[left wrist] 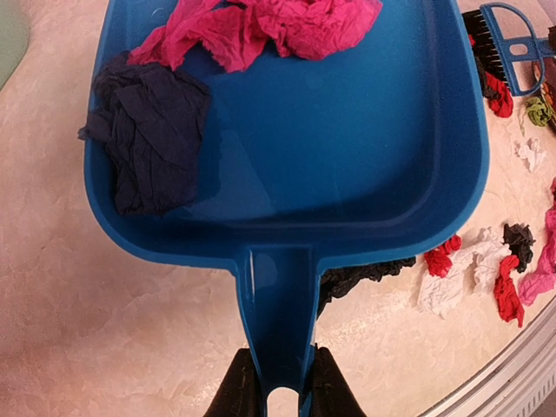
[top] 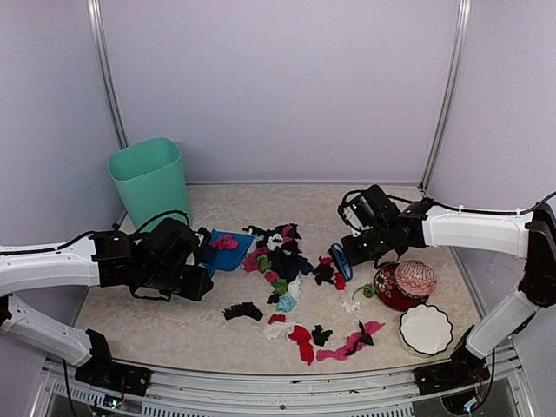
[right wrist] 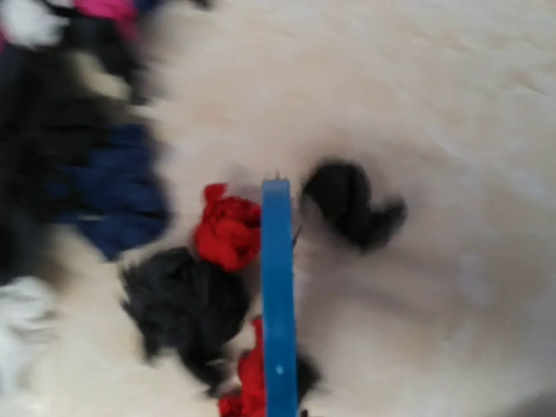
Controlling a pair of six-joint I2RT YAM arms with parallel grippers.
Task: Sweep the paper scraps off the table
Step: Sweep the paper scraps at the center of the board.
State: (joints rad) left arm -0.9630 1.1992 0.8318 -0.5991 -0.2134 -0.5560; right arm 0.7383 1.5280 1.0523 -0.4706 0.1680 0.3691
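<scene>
left wrist view: the left fingers (left wrist: 243,387) stand narrow, pinched on either side of the handle end of the blue dustpan (left wrist: 347,174). the pan spreads out ahead of them. inside it a pink scrap (left wrist: 278,26) lies near the far lip and a navy one (left wrist: 152,139) sits against the left wall.

in the top view the right fingers (top: 352,248) are closed on the blue brush (top: 340,261). the right wrist view is blurred and shows only the brush's blue bar running up from the bottom edge, with red and black bits on either side of it. the fingers themselves are out of that view.

most of the paper scraps (top: 282,256) lie heaped on the desk (top: 156,321) between the pan's mouth and the brush. strays lie toward the near edge, and a few lie just beside the red-patterned bowl (top: 391,291).

the scraps look feather-light, soft and crumpled. they will likely roll, hop or cling to bristles rather than slide neatly, and pinching them one by one would be slow. they are better moved by the brush in low, short strokes toward the pan. the stiff handles are the sensible places to hold, as both arms do. the pan is smooth, hard plastic, so it may skate back unless its lip is pressed flat to the desk.
</scene>
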